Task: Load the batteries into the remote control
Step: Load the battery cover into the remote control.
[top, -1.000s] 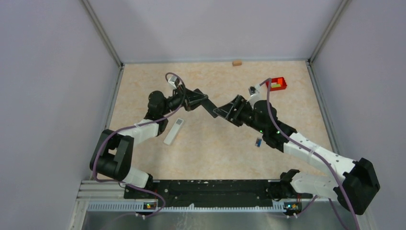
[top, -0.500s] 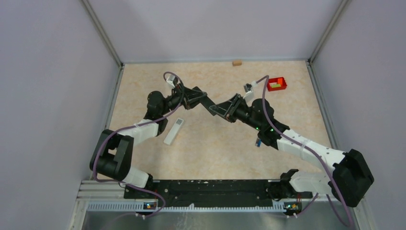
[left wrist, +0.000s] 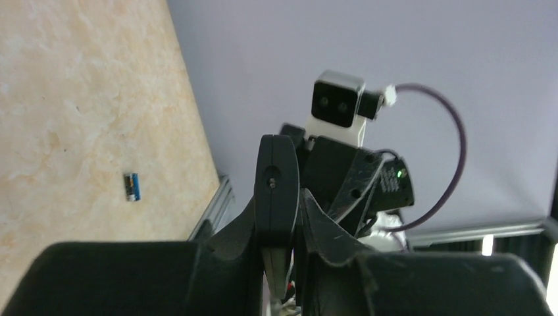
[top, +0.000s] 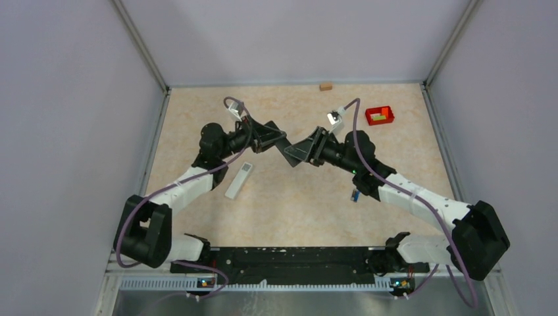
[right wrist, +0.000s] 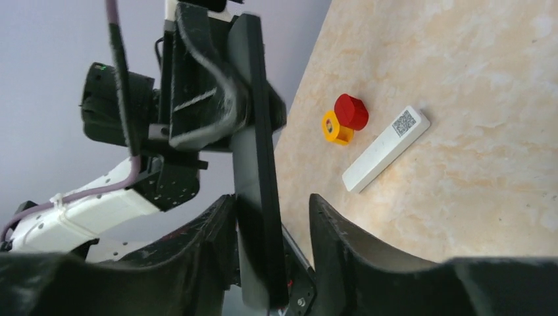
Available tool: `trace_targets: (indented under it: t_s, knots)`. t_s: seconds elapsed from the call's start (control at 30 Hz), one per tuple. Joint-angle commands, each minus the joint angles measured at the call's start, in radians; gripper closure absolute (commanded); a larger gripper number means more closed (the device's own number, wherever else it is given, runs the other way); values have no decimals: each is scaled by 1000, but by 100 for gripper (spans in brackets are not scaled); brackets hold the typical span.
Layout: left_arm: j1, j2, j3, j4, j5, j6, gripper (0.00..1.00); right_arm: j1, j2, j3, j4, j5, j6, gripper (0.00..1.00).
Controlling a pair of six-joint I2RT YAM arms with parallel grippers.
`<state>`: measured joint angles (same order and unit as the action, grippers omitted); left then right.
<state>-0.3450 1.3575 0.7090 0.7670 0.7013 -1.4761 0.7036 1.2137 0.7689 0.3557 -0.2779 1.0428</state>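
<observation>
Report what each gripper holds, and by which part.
Left gripper is shut on one end of the black remote. Right gripper straddles the other end with a gap at one finger, so no clamp there.

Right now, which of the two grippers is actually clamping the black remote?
The left gripper: its fingers are shut tight on the black remote. The right gripper merely straddles it, with a gap showing beside one finger.

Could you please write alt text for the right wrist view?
A slim black bar, gripped by the left claw, stands inside the open right claw. Behind, on the beige table, lie a white flat bar, a red cylinder and a yellow ring.
</observation>
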Motion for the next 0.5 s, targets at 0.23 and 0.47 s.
trace_targets:
  t_s: [0.23, 0.47]
  knots:
    - [-39, -101, 153, -256, 251, 386, 100, -23, -52, 106, -99, -270, -415, 20]
    - [-39, -109, 164, -202, 355, 418, 100, -20, -20, 132, 48, -572, -414, 38]
